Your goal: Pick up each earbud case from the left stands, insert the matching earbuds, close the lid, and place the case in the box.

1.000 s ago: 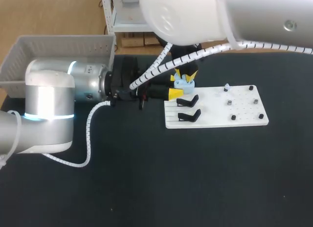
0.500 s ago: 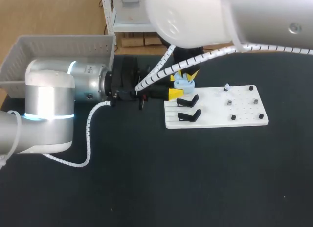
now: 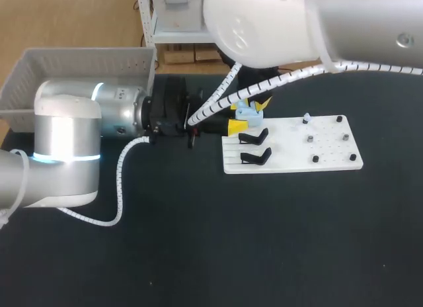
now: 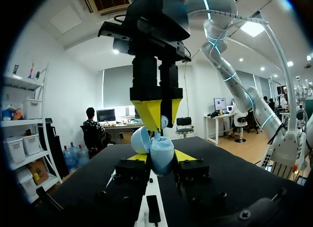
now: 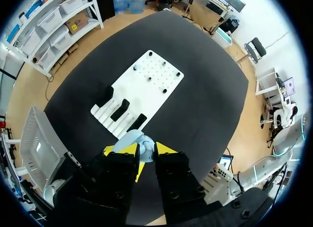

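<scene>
Between the two yellow tips of the left claw sits the light blue earbud case. The tips press on it from both sides, so this claw is pinching the case. Its lid is tipped open, off to one side of the claw. The case is up off the worktop, not on a stand.

Right above the open case hangs the right claw, pointing straight down. Its two tips are almost together, and they pinch a tiny pale earbud. The earbud is just over the case's mouth. I cannot tell if it touches yet.

I think the case is very light and hard, like a smooth little egg. Smooth and round means slippery, so it could twist or pop out if it is squeezed at the wrong spot. The best place to hold it is low on the body, on two opposite sides, as the left claw does now. The lid should be left free, because it swings on a small hinge. The earbud looks even lighter, so a soft push should be enough. A hard push could shove the case out of the grip.

Past the left claw's tips lies the white board, with black stands on the end near the claw. Behind the left claw, well away, is the grey box.
</scene>
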### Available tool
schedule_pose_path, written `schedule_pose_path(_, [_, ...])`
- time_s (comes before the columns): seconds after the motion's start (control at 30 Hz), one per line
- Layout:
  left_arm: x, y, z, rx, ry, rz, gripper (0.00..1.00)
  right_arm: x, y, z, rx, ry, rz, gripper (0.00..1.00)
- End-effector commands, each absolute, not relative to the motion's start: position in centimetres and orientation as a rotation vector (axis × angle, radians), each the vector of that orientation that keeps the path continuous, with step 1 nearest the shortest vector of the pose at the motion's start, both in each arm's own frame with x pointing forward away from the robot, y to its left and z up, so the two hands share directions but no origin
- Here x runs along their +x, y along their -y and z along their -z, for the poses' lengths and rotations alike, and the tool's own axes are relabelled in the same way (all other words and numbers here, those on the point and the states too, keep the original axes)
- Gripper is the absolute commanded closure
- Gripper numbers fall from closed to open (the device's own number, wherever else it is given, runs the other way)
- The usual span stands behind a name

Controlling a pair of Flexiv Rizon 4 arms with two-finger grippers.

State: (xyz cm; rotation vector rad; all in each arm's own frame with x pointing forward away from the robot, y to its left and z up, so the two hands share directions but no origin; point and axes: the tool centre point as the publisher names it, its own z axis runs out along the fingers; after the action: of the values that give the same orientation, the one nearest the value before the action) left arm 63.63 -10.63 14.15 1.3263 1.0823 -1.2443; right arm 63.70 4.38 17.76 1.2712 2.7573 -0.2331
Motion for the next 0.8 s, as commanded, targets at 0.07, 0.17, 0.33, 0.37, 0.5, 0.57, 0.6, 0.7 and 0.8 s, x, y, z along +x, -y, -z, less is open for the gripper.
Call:
schedule_pose_path(0.07, [63.7, 10.6, -14.1, 1.325, -1.082, 1.243, 1.0, 63.6, -4.2, -17.5, 1.269, -2.755, 0.232, 1.0])
schedule_pose_path(0.17, [63.7, 10.6, -14.1, 1.325, -1.082, 1.243, 1.0, 63.6, -4.2, -17.4, 1.275, -2.758, 0.221, 0.93])
schedule_pose_path(0.33, [63.7, 10.6, -14.1, 1.325, -1.082, 1.243, 1.0, 63.4, -4.0, -17.9, 1.284, -2.762, 0.186, 0.24])
schedule_pose_path(0.37, [63.7, 10.6, -14.1, 1.325, -1.082, 1.243, 1.0, 63.2, -4.0, -18.1, 1.28, -2.763, 0.164, 0.24])
schedule_pose_path(0.5, [63.7, 10.6, -14.1, 1.325, -1.082, 1.243, 1.0, 61.7, -3.8, -19.7, 1.258, -2.752, 0.065, 0.34])
schedule_pose_path(0.57, [63.7, 10.6, -14.1, 1.325, -1.082, 1.243, 1.0, 61.0, -3.5, -20.6, 1.232, -2.738, 0.028, 0.36])
schedule_pose_path(0.6, [63.7, 10.6, -14.1, 1.325, -1.082, 1.243, 1.0, 60.8, -3.2, -21.0, 1.218, -2.735, 0.0, 0.37])
schedule_pose_path(0.7, [63.7, 10.6, -14.1, 1.325, -1.082, 1.243, 1.0, 60.6, -2.4, -22.1, 1.103, -2.711, -0.107, 0.49])
schedule_pose_path(0.8, [63.7, 10.6, -14.1, 1.325, -1.082, 1.243, 1.0, 61.0, -0.9, -22.6, 1.015, -2.669, -0.2, 0.52])
